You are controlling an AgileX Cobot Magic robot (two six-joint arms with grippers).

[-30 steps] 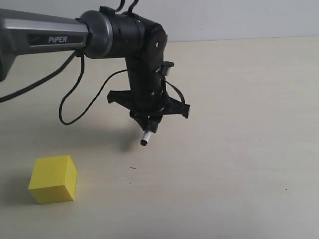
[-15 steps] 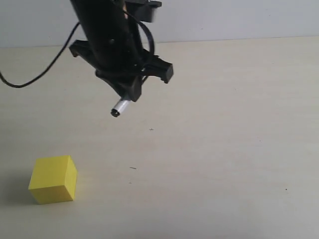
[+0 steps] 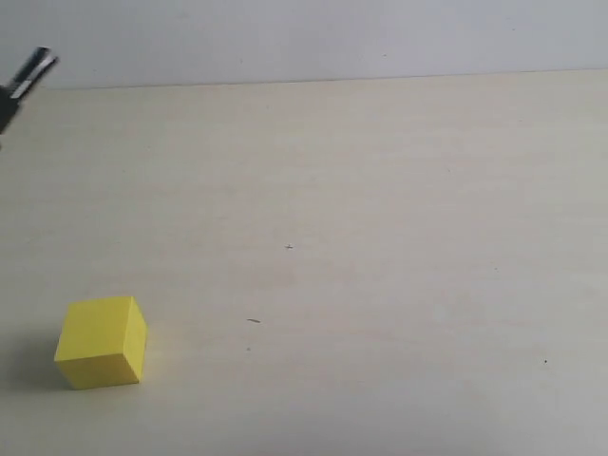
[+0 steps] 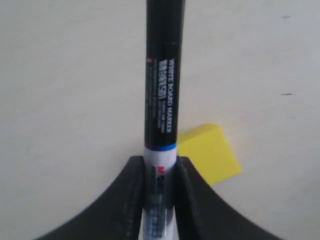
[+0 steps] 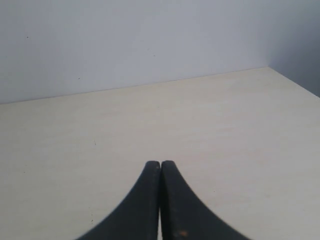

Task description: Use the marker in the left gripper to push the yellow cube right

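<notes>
The yellow cube (image 3: 102, 342) rests on the table near the front left, with nothing touching it. The left arm is almost wholly out of the exterior view; only the marker's end (image 3: 34, 70) pokes in at the upper left edge, far behind the cube. In the left wrist view my left gripper (image 4: 160, 167) is shut on the marker (image 4: 162, 100), whose black cap points away from the jaws. The yellow cube (image 4: 210, 152) lies on the table below, beside the barrel. My right gripper (image 5: 160, 165) is shut with nothing in it, above bare table.
The pale tabletop (image 3: 380, 237) runs back to a light grey wall (image 3: 332, 38). The right wrist view shows the table's far edge (image 5: 150, 82) meeting the wall, and a corner at the far right.
The left arm has swung up and to the left, almost out of the exterior view, carrying the marker with it. The yellow cube has not moved.
</notes>
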